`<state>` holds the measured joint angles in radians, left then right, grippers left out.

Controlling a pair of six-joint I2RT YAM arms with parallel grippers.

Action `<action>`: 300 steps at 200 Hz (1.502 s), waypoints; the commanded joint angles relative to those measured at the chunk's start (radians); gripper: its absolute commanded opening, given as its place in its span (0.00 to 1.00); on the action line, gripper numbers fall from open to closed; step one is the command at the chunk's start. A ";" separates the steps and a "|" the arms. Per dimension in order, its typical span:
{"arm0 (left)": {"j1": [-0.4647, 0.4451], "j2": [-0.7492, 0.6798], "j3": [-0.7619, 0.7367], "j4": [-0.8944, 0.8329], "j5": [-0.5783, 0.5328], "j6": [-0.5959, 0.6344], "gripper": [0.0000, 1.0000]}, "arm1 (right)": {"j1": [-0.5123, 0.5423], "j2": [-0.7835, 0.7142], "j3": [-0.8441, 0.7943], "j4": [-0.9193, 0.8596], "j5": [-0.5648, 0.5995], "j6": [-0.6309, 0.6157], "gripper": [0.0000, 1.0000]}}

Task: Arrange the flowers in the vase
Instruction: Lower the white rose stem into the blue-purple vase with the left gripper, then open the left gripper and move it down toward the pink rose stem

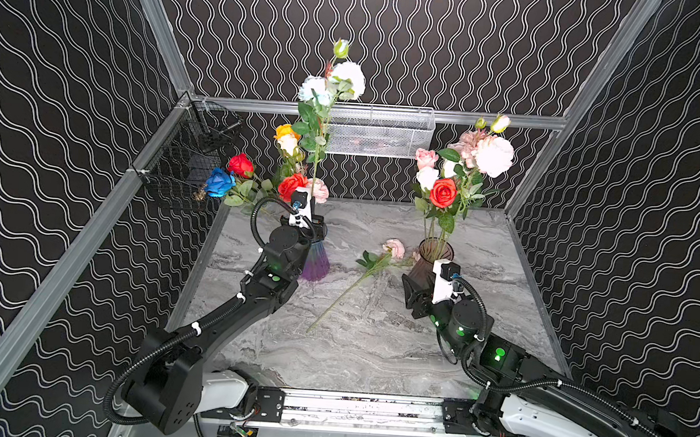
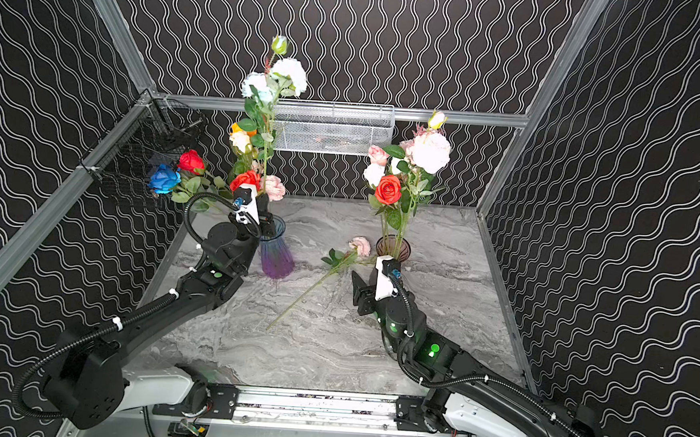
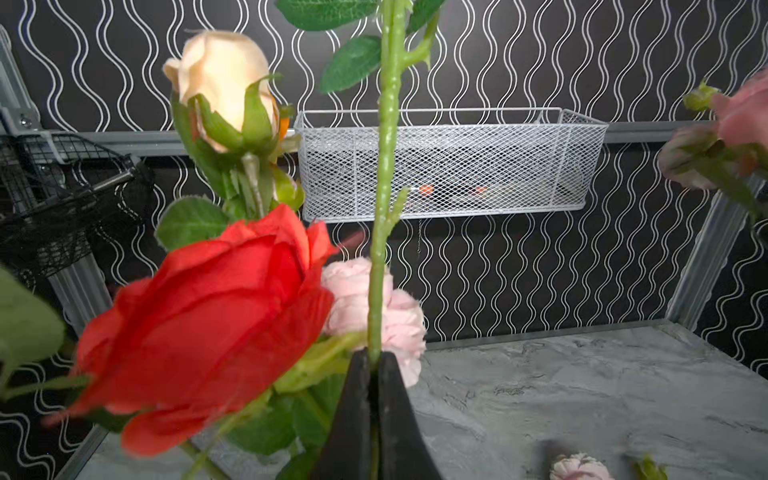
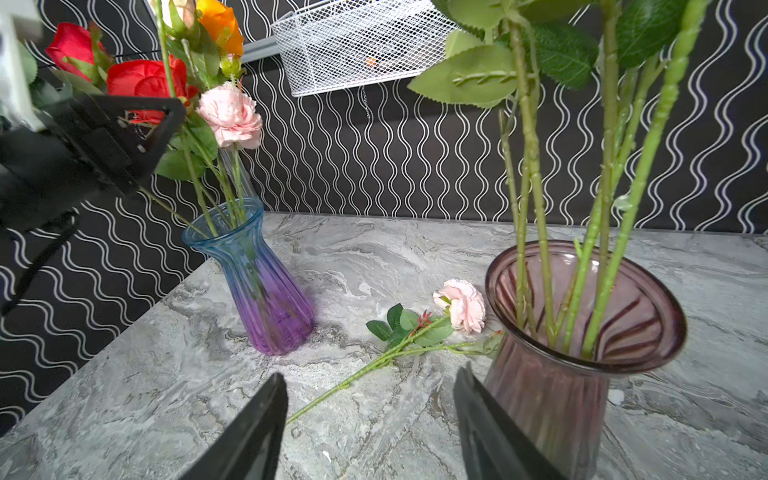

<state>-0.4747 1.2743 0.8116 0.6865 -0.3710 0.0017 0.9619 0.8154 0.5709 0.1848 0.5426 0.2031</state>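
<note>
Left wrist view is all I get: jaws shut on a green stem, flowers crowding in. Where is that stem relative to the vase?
Observer: The left gripper holds the stem upright with its lower end inside the blue-purple vase.
Operator: What tops the stem?
Observer: White blooms and a green bud.
Operator: Is the right arm busy?
Observer: No, the right gripper is open and empty beside the dark vase.
</note>
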 commanded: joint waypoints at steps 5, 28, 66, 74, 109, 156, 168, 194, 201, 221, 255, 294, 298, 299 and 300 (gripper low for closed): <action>0.002 -0.019 -0.036 0.055 -0.043 -0.028 0.07 | 0.001 -0.005 -0.003 0.027 0.001 0.019 0.65; 0.002 -0.026 -0.044 0.034 -0.039 -0.038 0.11 | 0.002 0.002 0.002 0.017 -0.004 0.022 0.65; 0.001 -0.038 -0.055 0.019 -0.035 -0.045 0.19 | 0.002 0.007 0.005 0.016 -0.004 0.023 0.65; 0.002 -0.040 -0.055 0.018 -0.019 -0.038 0.19 | 0.001 0.007 0.002 0.019 0.000 0.022 0.65; 0.000 -0.048 -0.069 0.017 -0.026 -0.053 0.21 | 0.001 0.012 0.006 0.018 -0.003 0.022 0.65; 0.000 -0.092 -0.064 -0.028 -0.019 -0.081 0.21 | 0.001 0.010 0.004 0.018 -0.004 0.022 0.65; 0.000 -0.108 -0.063 -0.047 -0.010 -0.092 0.21 | 0.001 0.010 0.002 0.023 -0.009 0.022 0.65; 0.000 -0.130 -0.055 -0.065 0.003 -0.088 0.20 | 0.002 0.013 0.004 0.020 -0.009 0.024 0.65; 0.000 -0.131 -0.052 -0.070 0.002 -0.085 0.20 | 0.001 0.013 0.001 0.022 -0.007 0.025 0.65; 0.000 -0.136 -0.056 -0.068 -0.003 -0.083 0.19 | 0.001 0.011 0.001 0.023 -0.010 0.025 0.65; 0.000 -0.139 -0.061 -0.072 -0.005 -0.084 0.18 | 0.002 0.007 0.001 0.023 -0.013 0.024 0.65; -0.001 -0.162 -0.048 -0.092 0.028 -0.087 0.18 | 0.001 0.010 0.001 0.024 -0.016 0.024 0.65; -0.002 -0.164 -0.043 -0.098 0.035 -0.084 0.18 | 0.000 0.009 0.001 0.022 -0.017 0.024 0.65; -0.002 -0.164 -0.041 -0.101 0.036 -0.083 0.18 | 0.001 0.010 0.001 0.022 -0.017 0.024 0.65; -0.003 -0.165 -0.040 -0.104 0.036 -0.082 0.18 | 0.001 0.010 0.002 0.021 -0.017 0.024 0.65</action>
<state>-0.4770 1.1244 0.7513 0.5930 -0.3683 -0.0742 0.9619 0.8265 0.5694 0.1844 0.5331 0.2207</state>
